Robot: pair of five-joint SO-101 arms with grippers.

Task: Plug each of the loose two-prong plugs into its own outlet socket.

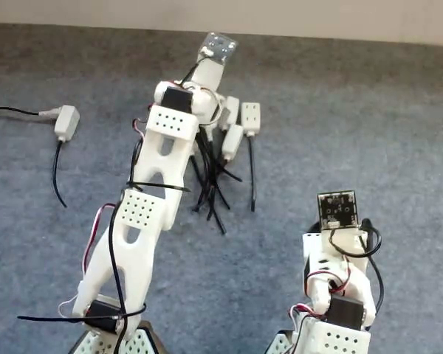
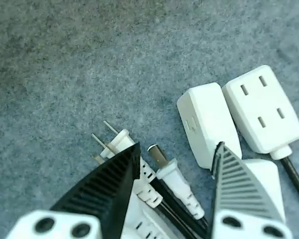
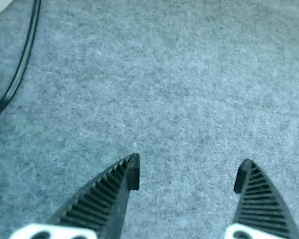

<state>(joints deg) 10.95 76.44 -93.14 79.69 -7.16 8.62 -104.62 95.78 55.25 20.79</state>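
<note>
My left gripper point(image 2: 177, 149) hangs open over a cluster of white plugs and sockets on the grey carpet. One two-prong plug point(image 2: 172, 177) with a black cord lies between its fingers, untouched. A second plug point(image 2: 114, 142) lies just outside one finger point(image 2: 122, 172), prongs bare. Beside them lie a socket block point(image 2: 263, 105) with its slots facing up and another block point(image 2: 208, 124) on its side; a third is partly hidden under the other finger. The high view shows this cluster point(image 1: 240, 125) at the tip of the left arm. My right gripper point(image 3: 189, 162) is open over bare carpet.
A separate white socket block point(image 1: 66, 122) with thin black cords lies at the far left. Several black cords point(image 1: 214, 188) trail from the cluster toward the middle. A black cord point(image 3: 21, 64) passes near the right gripper. The right arm point(image 1: 338, 295) stands at the near right.
</note>
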